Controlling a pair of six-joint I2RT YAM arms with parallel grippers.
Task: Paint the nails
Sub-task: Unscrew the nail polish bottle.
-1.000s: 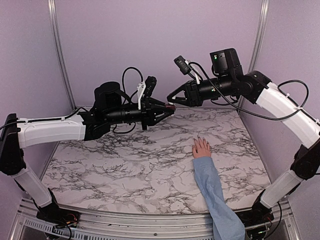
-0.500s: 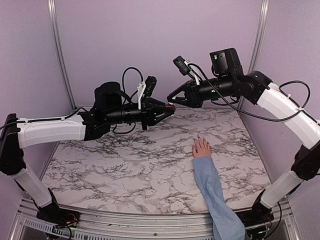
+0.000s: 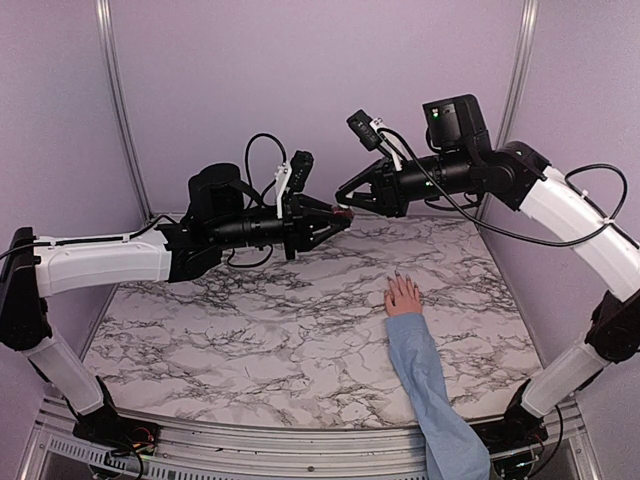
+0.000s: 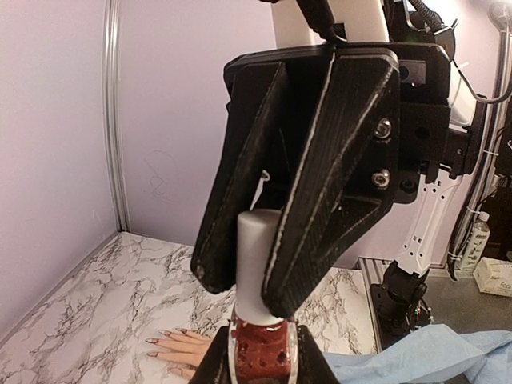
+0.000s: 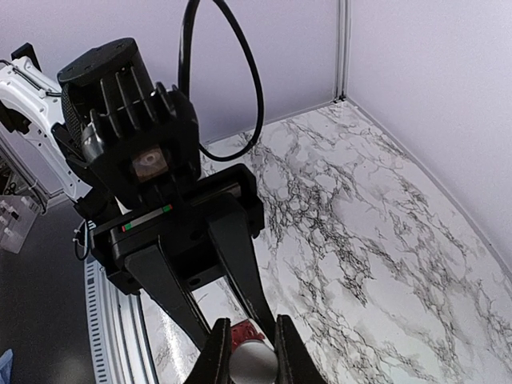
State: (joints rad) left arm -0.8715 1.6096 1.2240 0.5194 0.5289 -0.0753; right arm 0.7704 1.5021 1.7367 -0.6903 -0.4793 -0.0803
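The nails (image 4: 154,341) are seen on the hand (image 3: 404,297), which is laid flat on the table (image 3: 250,330) right of centre, with a blue sleeve (image 3: 425,370) trailing back to the near edge; whether any nail is painted cannot be told. Well above and behind the hand, a bottle (image 4: 262,354) of dark red polish is held clamped in the left fingers (image 3: 332,218), its white cap (image 4: 258,264) pointed at the other arm. And there it is: the right fingers (image 3: 350,192), a touch apart a second ago, are now pressed shut on that cap. Bottle and cap are thus both gripped, so unscrewing is judged to be next; no painting has been started.
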